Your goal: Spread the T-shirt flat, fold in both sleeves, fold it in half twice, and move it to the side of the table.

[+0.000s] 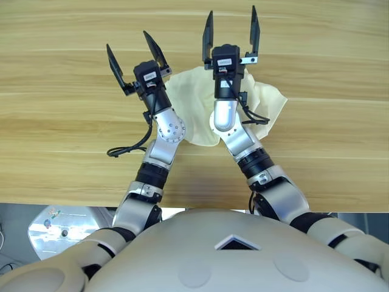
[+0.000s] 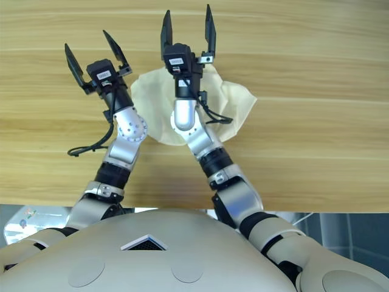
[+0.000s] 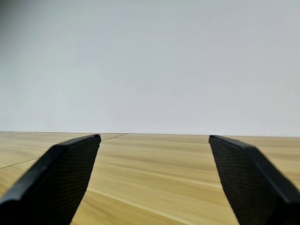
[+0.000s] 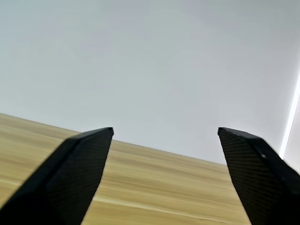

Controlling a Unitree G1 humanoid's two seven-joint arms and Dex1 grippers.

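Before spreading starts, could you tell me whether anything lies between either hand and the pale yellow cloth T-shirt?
Nothing visible does: the left hand and right hand, both open, hang by the pale yellow cloth T-shirt.

A T-shirt (image 1: 193, 108) lies on the table (image 1: 61, 121), near its middle, beneath the robot's two forearms. The left gripper (image 1: 127, 41) stands over bare table just left of the shirt's far edge. The right gripper (image 1: 231, 11) hangs beside it, above that far edge; a wall (image 3: 150, 61) rises behind the table.
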